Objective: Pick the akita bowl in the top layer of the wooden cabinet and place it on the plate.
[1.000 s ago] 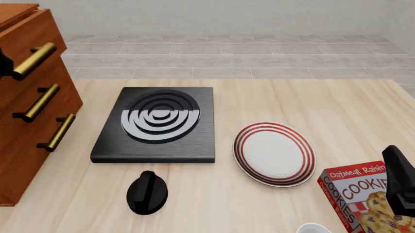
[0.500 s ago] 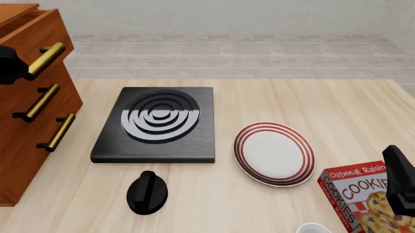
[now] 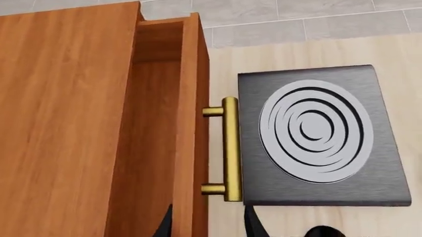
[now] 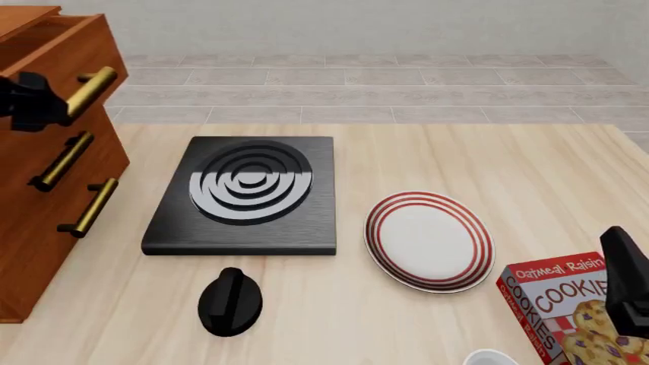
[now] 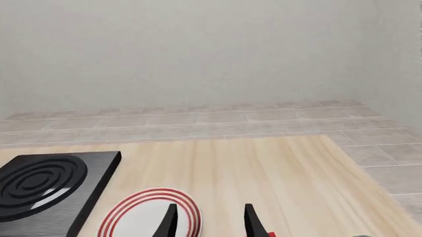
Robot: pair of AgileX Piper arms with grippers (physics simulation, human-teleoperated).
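The wooden cabinet (image 4: 41, 228) stands at the table's left edge. Its top layer (image 4: 56, 49) is pulled partly out. The left wrist view looks down into that drawer (image 3: 155, 148) and shows only bare wood, so the akita bowl is hidden. My left gripper (image 4: 36, 103) sits at the near end of the brass handle (image 4: 90, 90). Its fingers (image 3: 254, 224) stand apart on either side of the drawer front and handle (image 3: 230, 148). The red-ringed plate (image 4: 429, 239) lies right of centre. My right gripper (image 4: 627, 281) is open, low at the right, with the plate (image 5: 142, 212) just ahead.
A black square stove (image 4: 248, 194) with spiral rings lies between cabinet and plate. A black knob-shaped object (image 4: 230, 302) sits in front of it. A cookie box (image 4: 558, 304) and a white cup rim (image 4: 490, 357) are at the near right.
The top drawer has slid out to the right, its handle and my left gripper moving with it. The right arm has not moved.
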